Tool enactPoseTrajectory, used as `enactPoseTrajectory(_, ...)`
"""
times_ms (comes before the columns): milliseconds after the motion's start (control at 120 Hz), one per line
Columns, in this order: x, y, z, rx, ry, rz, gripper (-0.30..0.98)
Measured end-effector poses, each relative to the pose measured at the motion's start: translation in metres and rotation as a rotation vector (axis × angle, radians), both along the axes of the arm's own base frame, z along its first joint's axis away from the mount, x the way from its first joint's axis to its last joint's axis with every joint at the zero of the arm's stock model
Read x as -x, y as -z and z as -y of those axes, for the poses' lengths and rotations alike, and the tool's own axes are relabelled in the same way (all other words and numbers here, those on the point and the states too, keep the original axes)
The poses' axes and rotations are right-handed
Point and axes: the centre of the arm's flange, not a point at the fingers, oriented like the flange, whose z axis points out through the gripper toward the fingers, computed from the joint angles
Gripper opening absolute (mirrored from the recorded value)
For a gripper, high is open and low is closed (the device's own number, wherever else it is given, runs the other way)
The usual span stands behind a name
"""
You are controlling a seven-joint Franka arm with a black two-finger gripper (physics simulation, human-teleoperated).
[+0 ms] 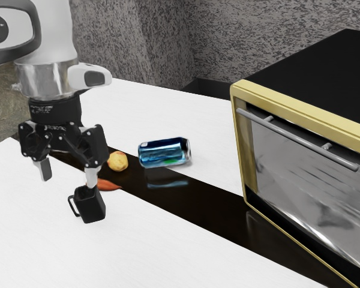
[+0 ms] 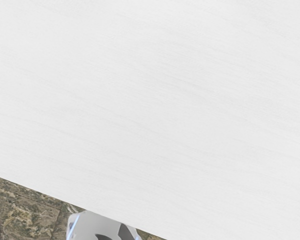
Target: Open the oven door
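Hanging gripper [image 1: 68, 174]: you have it up on the exterior view's left, pointing down, with its 2 fingers spread wide and nothing pinched between them.
Oven door [image 1: 315, 201]: you can see it shut, on the front of the big oven [image 1: 327, 63], over on the exterior view's right, well apart from your gripper.
Door handle [image 1: 297, 141]: you see a long gray bar across the top of the door, with nothing holding it.
Black mug [image 1: 90, 205]: you see it just below 1 finger's tip; you cannot tell if they touch.
Orange carrot [image 1: 108, 185]: you find it near the mug, on the dark strip [image 1: 213, 207].
Yellow fruit [image 1: 117, 161]: you see it between the gripper and the can, close to the carrot.
Blue can [image 1: 163, 153]: you see it lying on its side between the fruit and the oven, and it makes a shiny blue mark on the strip.
White table [image 1: 42, 243]: in the wrist view you look down on its plain top and its edge, with brown stony floor [image 2: 27, 205] and a pale, smooth thing [image 2: 102, 227] past that edge.
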Motion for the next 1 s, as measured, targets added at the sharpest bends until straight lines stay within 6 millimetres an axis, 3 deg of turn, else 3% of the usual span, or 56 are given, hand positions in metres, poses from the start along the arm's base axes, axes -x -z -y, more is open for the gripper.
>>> enactPoseTrajectory(117, -0.005, -0.018, -0.015, 0.003, -0.116, 0.142, 0.69)
enactPoseTrajectory(208, 0.003, -0.038, -0.012, -0.004, -0.166, 0.228, 0.69)
enactPoseTrajectory(275, 0.029, -0.065, -0.002, -0.001, -0.187, 0.303, 0.69)
enactPoseTrajectory(325, 0.068, -0.079, 0.009, 0.033, -0.173, 0.360, 0.69)
enactPoseTrajectory(375, 0.111, -0.068, 0.009, 0.073, -0.173, 0.398, 0.69)
enactPoseTrajectory(425, 0.124, -0.057, 0.012, 0.100, -0.177, 0.427, 0.68)
enactPoseTrajectory(525, 0.103, -0.044, 0.031, 0.169, -0.207, 0.473, 0.69)
enactPoseTrajectory(608, 0.080, -0.042, 0.041, 0.212, -0.333, 0.513, 0.69)
enactPoseTrajectory(683, 0.061, -0.037, 0.062, 0.227, -0.426, 0.527, 0.69)
enactPoseTrajectory(833, 0.038, -0.029, 0.108, 0.230, -0.555, 0.571, 0.69)
enactPoseTrajectory(1000, 0.021, -0.023, 0.136, 0.260, -0.713, 0.600, 0.69)
